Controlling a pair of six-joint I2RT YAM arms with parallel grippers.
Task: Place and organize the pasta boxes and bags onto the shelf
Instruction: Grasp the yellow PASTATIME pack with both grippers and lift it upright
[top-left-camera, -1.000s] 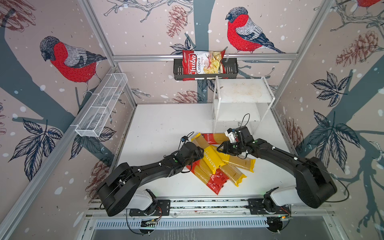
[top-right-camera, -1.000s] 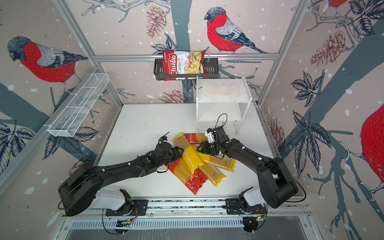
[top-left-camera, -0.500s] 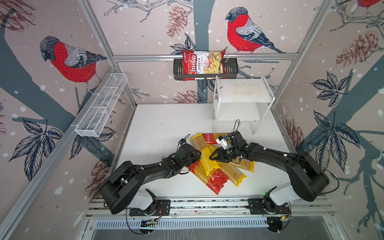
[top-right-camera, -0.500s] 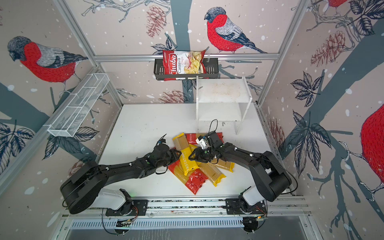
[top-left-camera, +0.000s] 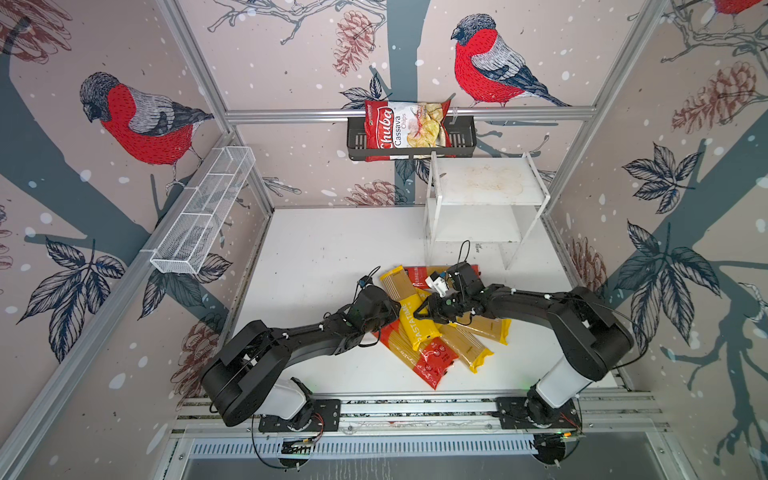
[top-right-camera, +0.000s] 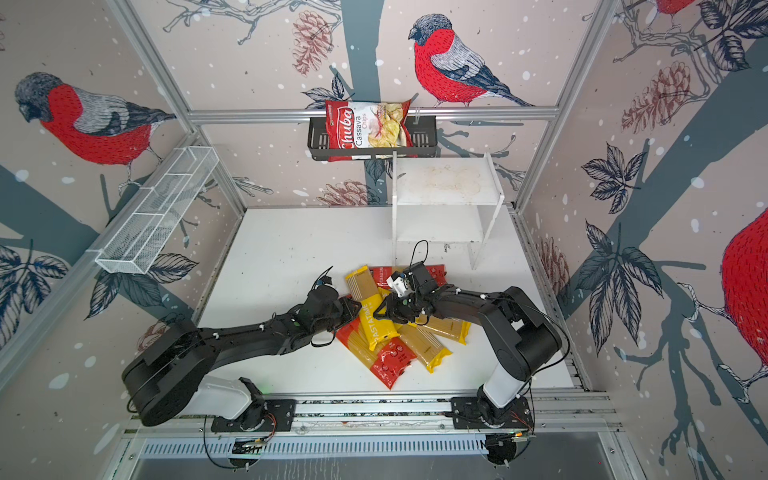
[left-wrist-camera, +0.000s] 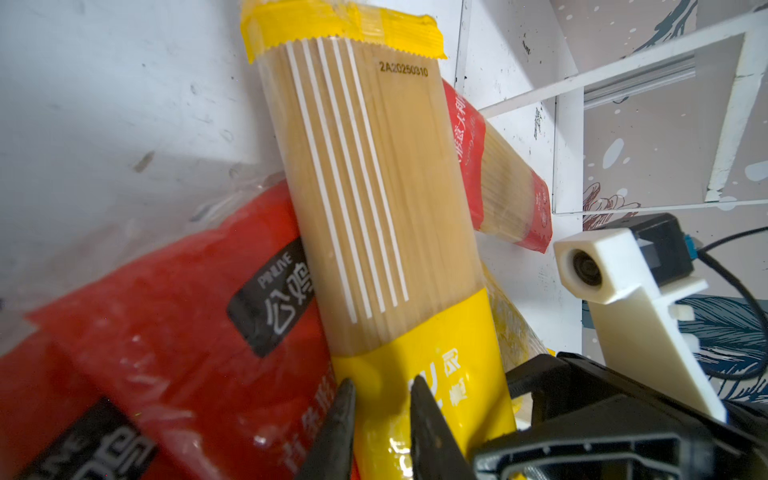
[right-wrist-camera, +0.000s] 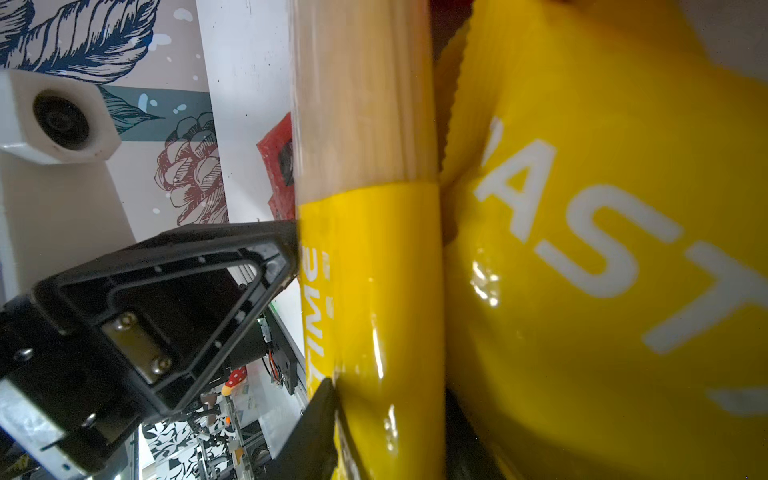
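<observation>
In both top views, a heap of red and yellow spaghetti packs (top-left-camera: 467, 351) lies on the white worktop (top-left-camera: 324, 257) near the white two-tier shelf (top-left-camera: 486, 183). The left end effector (top-left-camera: 392, 309) and right end effector (top-left-camera: 420, 312) meet at the topmost PASTATIME pack (top-left-camera: 409, 322). Left wrist view: narrow-set fingers (left-wrist-camera: 340, 415) pinch that pack's yellow band. Right wrist view: one finger (right-wrist-camera: 320, 424) presses the pack's side; its partner shows on the far side, so the pack is between the fingers.

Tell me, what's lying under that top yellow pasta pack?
A red spaghetti pack lies under the top yellow pack, and a second red pack crosses beneath it. Yellow spaghetti packs also lie beneath, their ends showing at the right.
</observation>
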